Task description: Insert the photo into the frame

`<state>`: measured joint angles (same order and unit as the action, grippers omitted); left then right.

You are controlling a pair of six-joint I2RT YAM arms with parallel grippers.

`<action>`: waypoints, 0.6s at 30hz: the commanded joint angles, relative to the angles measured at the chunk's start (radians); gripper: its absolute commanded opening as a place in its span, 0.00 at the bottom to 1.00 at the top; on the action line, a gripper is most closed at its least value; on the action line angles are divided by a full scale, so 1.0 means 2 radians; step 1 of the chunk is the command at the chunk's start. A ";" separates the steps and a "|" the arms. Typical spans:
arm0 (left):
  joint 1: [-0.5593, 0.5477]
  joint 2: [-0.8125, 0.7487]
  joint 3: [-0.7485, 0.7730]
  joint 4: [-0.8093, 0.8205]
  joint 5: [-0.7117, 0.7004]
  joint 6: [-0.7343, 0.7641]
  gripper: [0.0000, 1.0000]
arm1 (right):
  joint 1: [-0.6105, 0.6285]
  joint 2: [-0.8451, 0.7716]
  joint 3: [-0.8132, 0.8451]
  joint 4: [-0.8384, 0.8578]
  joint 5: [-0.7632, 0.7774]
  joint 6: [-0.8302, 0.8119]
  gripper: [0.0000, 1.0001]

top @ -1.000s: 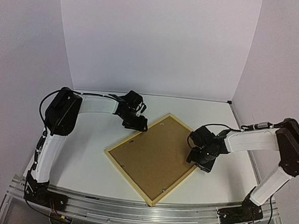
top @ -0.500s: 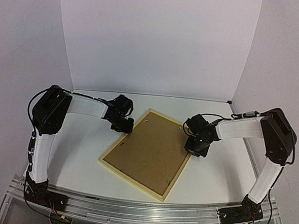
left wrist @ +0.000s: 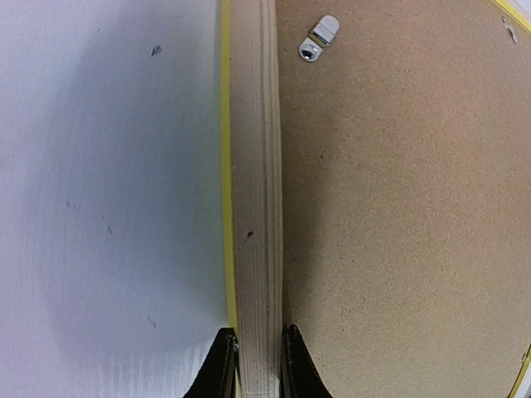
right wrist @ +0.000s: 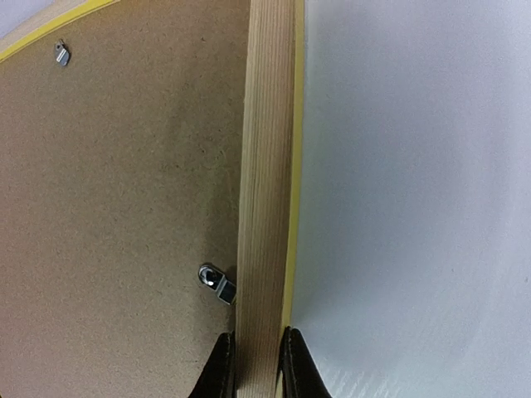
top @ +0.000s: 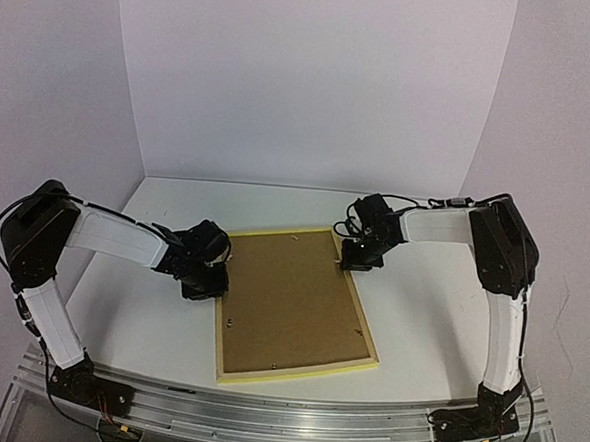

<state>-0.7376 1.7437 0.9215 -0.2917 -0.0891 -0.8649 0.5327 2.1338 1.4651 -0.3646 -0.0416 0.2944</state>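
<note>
Fingers of the left gripper pinch the pale wooden left rail of the frame, closed on it from both sides. The frame lies face down on the white table, its yellow edge against the surface. A brown backing board sits inside it, along with small metal clips. Farther back, the right gripper likewise clamps the right rail near its far corner, beside another clip.
</note>
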 commanded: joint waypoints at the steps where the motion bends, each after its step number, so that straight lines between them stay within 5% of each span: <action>1: -0.047 -0.005 -0.038 -0.044 0.070 -0.073 0.00 | 0.003 0.070 0.026 -0.021 -0.052 -0.075 0.08; 4: -0.048 -0.019 -0.048 -0.051 0.060 -0.088 0.00 | -0.002 0.082 0.044 -0.027 -0.047 -0.074 0.14; 9: -0.049 -0.033 -0.050 -0.056 0.034 -0.097 0.00 | -0.003 0.051 0.062 -0.054 0.024 -0.051 0.55; 12: -0.048 -0.035 -0.052 -0.049 0.034 -0.102 0.00 | -0.003 0.002 0.057 -0.058 0.064 -0.032 0.66; 18: -0.048 -0.043 -0.067 -0.026 0.043 -0.113 0.00 | 0.005 -0.082 0.041 -0.059 0.053 0.032 0.69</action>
<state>-0.8189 1.6611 0.8381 -0.3236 -0.1124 -1.0622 0.5291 2.1322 1.5565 -0.4575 0.0564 0.2573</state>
